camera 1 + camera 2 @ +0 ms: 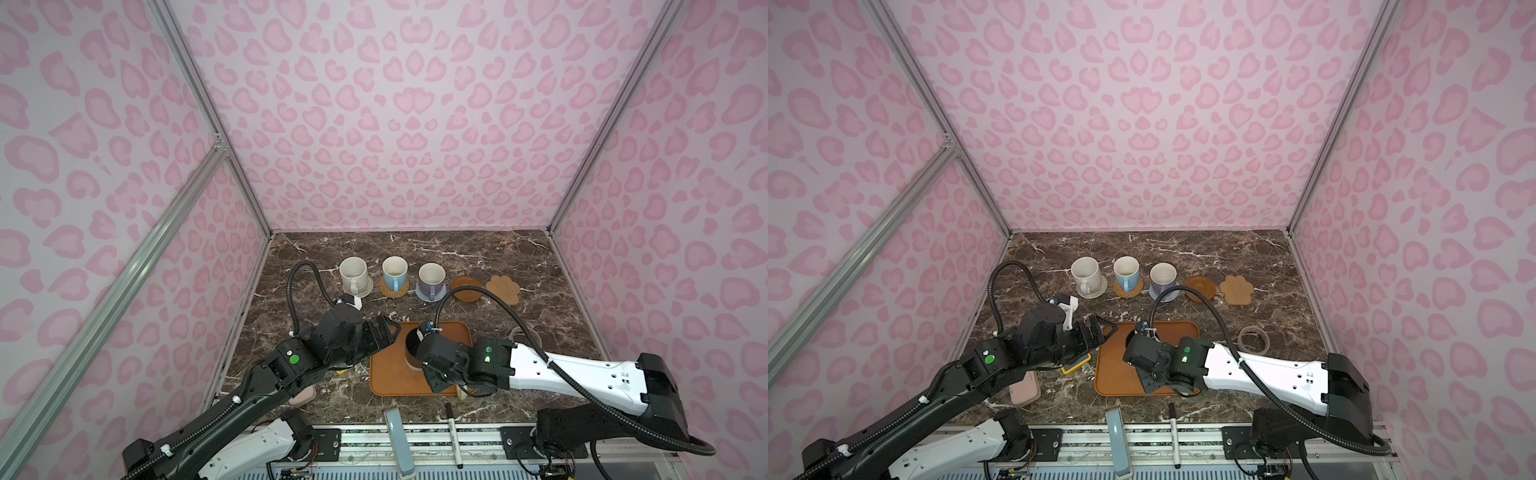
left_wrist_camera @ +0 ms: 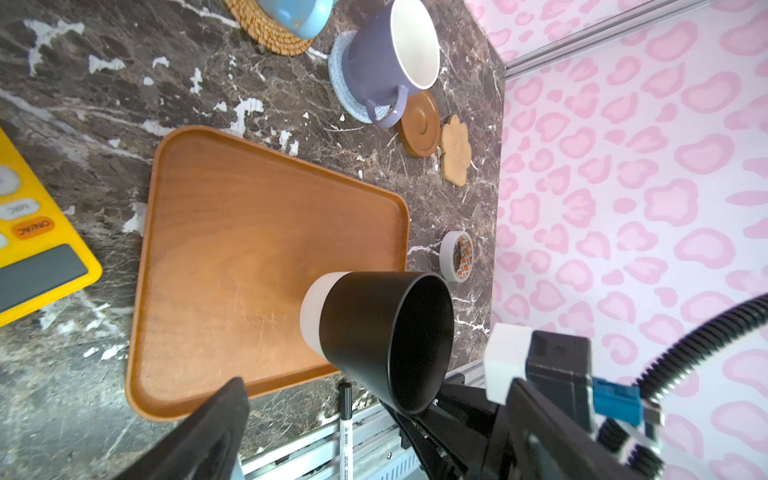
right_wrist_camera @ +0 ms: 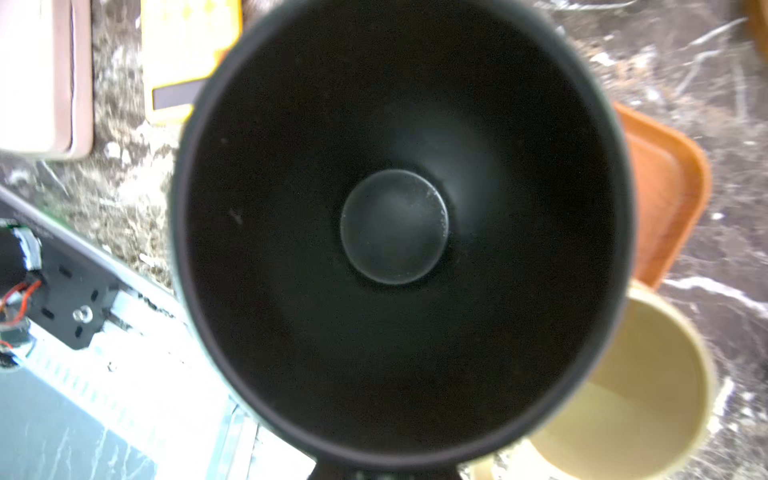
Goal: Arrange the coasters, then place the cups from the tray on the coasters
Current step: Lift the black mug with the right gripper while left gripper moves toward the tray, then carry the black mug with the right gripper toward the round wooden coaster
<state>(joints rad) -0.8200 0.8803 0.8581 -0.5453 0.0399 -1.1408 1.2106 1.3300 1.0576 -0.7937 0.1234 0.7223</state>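
The right gripper [image 2: 424, 415] was clamped on the black mug [image 2: 365, 332], holding it tilted over the orange-brown tray [image 2: 232, 249] near the bench's front edge. The left gripper [image 1: 388, 332] hung at the tray's far left corner, its fingers spread wide and empty. Toward the bench's back edge, the speckled white mug [image 1: 353, 272], light blue mug [image 1: 395, 270] and lavender mug [image 1: 431, 277] each stood on a round coaster [image 1: 392, 293]. The brown disc [image 1: 465, 289] and paw-shaped coaster [image 1: 503, 286] lay bare. The cream-yellow mug [image 3: 644, 395] sat by the tray's near right corner.

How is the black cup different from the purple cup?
The black cup is dark inside; the purple cup is white inside. The black cup is over the tray, held by the right end effector; the purple cup sits on a grey-blue coaster. Both are empty.
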